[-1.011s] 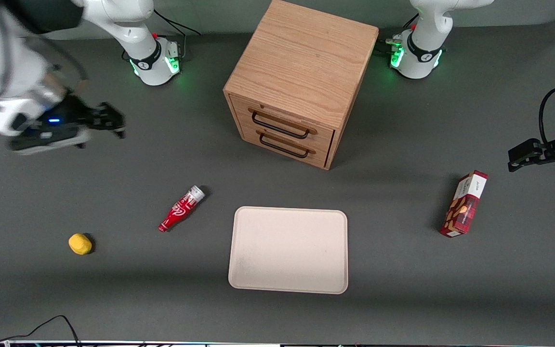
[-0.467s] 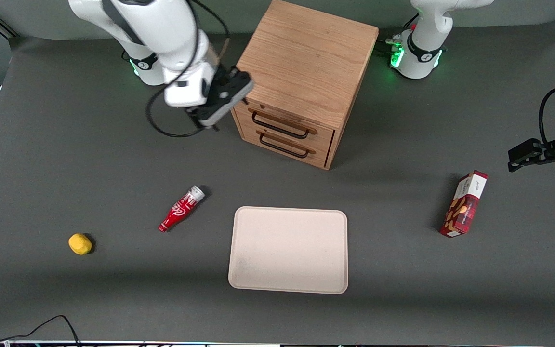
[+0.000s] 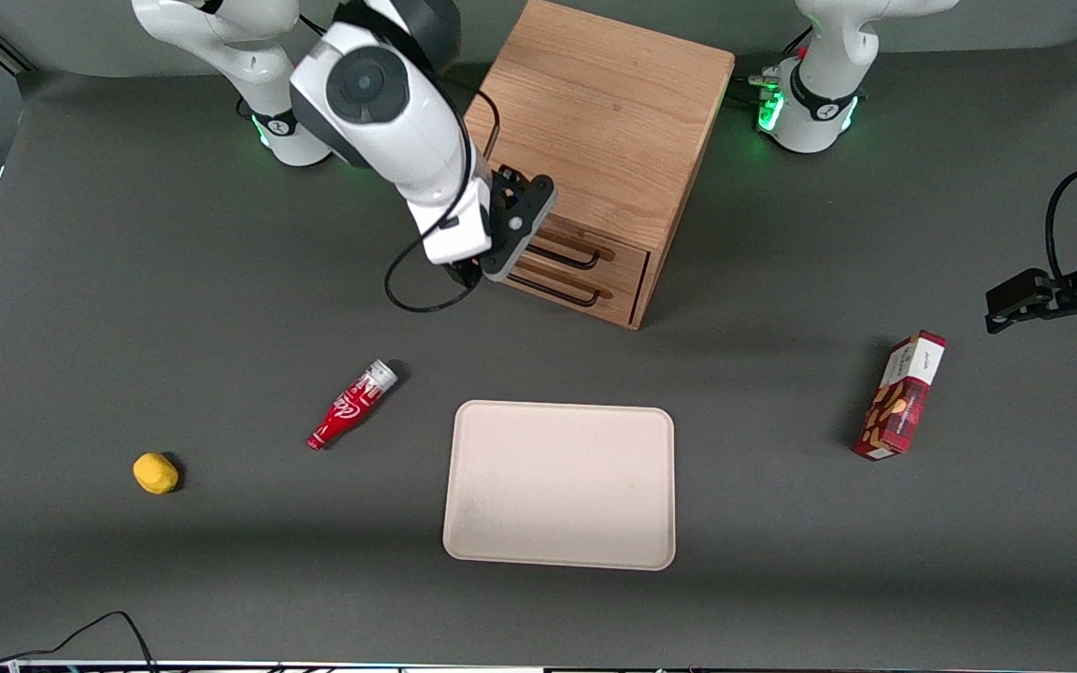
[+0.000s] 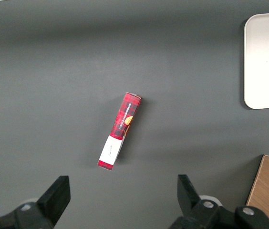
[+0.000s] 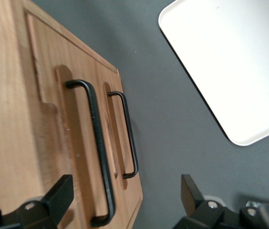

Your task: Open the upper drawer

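Open tool (image 5: 125, 200), upper drawer (image 5: 44, 109) shut

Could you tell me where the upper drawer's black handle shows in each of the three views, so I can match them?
Front view: the handle is on the upper drawer, half hidden by the gripper in front of the cabinet.
Right wrist view: handle close up, fingers open, not yet around it.
Left wrist view: not in it.
Shared landmark: the white tray.

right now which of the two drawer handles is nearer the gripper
The upper drawer's handle: the gripper, fingers open, hovers in front of it; the lower drawer's handle sits farther off.
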{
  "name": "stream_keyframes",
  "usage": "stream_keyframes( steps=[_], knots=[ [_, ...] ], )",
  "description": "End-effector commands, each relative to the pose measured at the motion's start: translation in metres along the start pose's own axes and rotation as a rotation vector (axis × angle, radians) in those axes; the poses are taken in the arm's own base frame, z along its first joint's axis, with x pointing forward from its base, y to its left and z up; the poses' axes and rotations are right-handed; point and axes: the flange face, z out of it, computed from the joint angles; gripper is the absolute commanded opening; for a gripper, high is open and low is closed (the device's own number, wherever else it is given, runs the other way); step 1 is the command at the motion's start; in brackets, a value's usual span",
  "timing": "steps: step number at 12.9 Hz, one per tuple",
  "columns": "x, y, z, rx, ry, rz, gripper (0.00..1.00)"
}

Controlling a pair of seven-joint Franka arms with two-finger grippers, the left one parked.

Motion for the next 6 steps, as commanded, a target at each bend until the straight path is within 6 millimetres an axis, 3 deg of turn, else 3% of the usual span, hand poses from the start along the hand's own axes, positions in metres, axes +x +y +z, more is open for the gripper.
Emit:
stream_keyframes(
  steps=[1,6],
  knots=[
    [0.012,-0.01,0.014,-0.013,-0.012,-0.087,1.0],
    [0.016,-0.003,0.041,-0.018,-0.003,-0.107,1.0]
  ],
)
